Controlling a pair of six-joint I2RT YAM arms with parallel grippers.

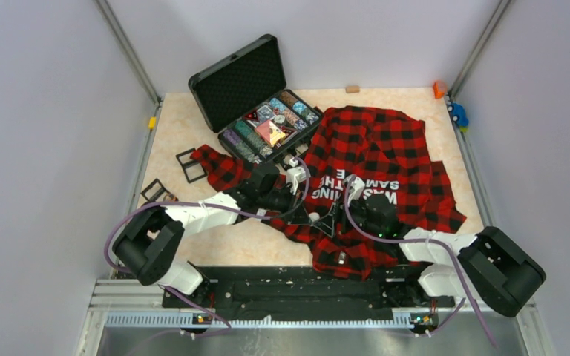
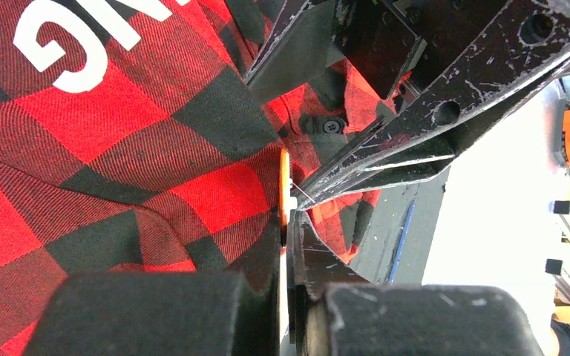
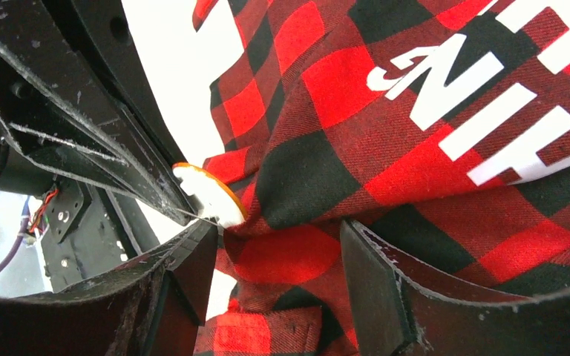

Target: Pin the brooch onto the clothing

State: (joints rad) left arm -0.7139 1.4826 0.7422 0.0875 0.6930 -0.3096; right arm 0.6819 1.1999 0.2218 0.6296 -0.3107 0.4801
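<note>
The pale stone-patterned surface (image 1: 174,122) carries most of the scene, and the red-and-black checked shirt (image 1: 386,148) sprawls over its right half, one sleeve reaching left under an open black case (image 1: 241,81) whose tray is packed with small colourful pieces. White block lettering (image 1: 356,189) runs across the shirt's middle. The left arm (image 1: 193,215) and the right arm (image 1: 445,245) reach in from the near edge and meet at the shirt's near left hem. The right end effector (image 3: 282,237) stands with its fingers well apart, astride a raised fold of the cloth that fills the gap between them; whether it actually pinches that fold cannot be told. The left end effector (image 2: 288,222) is clenched on the brooch (image 3: 208,194), a thin white disc with an orange rim, held edge-on and touching the edge of the fold just beside the right end effector's near finger. A dark shirt button (image 2: 330,124) shows close by. Two black square frames (image 1: 191,165) lie on the surface left of the sleeve, and a small tan block (image 1: 352,89) sits near the back wall.
</note>
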